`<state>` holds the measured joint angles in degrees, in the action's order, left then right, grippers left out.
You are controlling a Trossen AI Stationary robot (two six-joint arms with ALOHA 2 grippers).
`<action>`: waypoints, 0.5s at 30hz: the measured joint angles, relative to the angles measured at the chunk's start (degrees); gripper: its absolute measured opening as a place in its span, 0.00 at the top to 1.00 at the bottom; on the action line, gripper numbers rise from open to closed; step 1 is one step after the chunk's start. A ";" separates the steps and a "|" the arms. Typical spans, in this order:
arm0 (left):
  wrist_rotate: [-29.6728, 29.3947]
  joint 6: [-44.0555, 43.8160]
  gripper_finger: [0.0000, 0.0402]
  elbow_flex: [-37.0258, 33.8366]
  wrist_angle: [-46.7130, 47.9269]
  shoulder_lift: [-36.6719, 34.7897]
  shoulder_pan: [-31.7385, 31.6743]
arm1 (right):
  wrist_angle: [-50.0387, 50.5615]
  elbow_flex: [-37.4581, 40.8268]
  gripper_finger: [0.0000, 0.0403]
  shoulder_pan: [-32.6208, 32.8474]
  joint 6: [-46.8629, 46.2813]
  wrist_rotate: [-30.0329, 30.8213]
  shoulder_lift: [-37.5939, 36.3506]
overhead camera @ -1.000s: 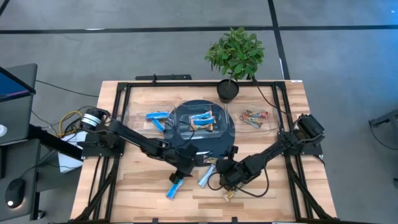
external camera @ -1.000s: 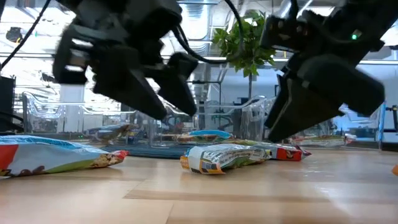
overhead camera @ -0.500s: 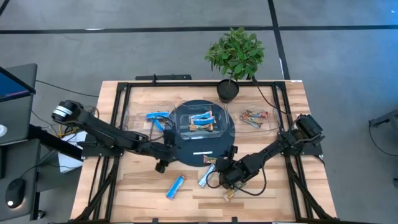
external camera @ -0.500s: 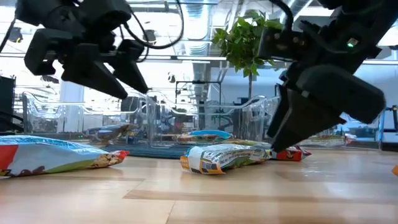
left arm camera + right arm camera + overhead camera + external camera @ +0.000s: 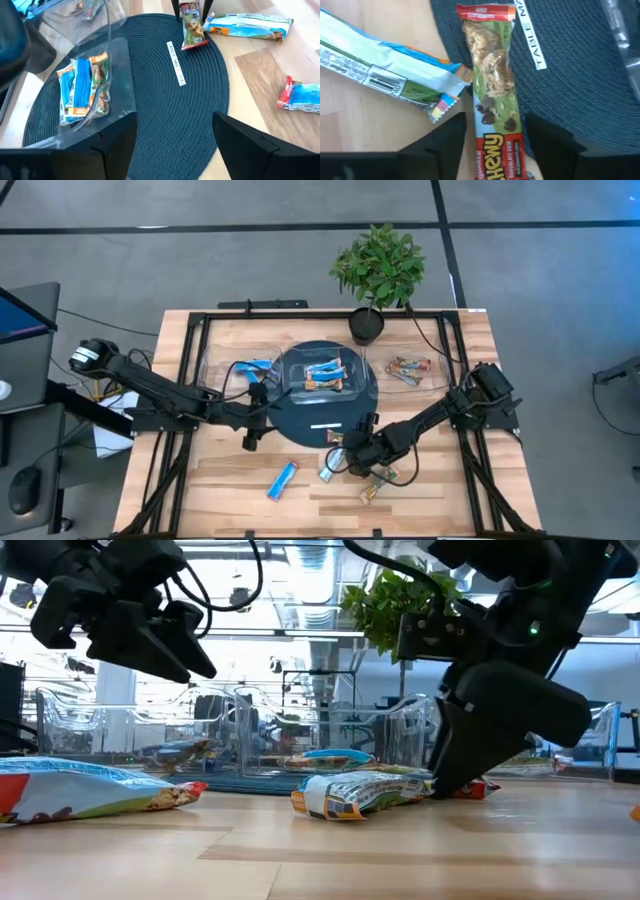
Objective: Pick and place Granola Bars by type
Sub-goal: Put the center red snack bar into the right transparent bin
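Picking step in hand: right claw (image 5: 495,150) lowered over a red-and-green granola bar (image 5: 492,85) at the near edge of the round dark mat (image 5: 300,420), near the middle of the desk (image 5: 220,480). Fingers set either side of the bar's near end, partly drawn in, not clearly clamped on the wrapper. Bar flat, half on the mat, half on bare wood, touching a blue-and-white bar (image 5: 385,70) just to its left. Next move, by judgement: pinching the red-and-green bar alone, lifting clear of the blue neighbour, carrying to the clear tray (image 5: 410,372) at far right with matching bars. Left claw (image 5: 252,435) spread wide and empty, hovering at the mat's left edge. Another blue bar (image 5: 283,478) loose on the near desk.
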<state>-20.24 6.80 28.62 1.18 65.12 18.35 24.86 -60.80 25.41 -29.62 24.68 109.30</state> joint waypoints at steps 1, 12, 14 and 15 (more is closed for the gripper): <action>0.02 -0.13 0.37 0.00 0.02 0.15 0.00 | -0.02 0.00 0.52 0.00 0.10 -0.43 0.02; -0.68 -2.11 0.37 0.00 2.11 0.33 0.04 | 0.69 -0.13 0.82 0.55 4.84 0.02 -0.29; -0.74 -2.52 0.37 0.00 2.18 0.33 0.04 | 2.32 -0.42 0.83 0.50 4.87 0.85 -0.49; -0.80 -2.68 0.37 0.00 2.37 0.33 0.04 | 2.94 -0.54 0.83 0.50 4.86 1.30 -0.53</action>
<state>-21.04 4.13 28.62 3.55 65.45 18.39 27.80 -61.33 25.90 -24.76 25.97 108.77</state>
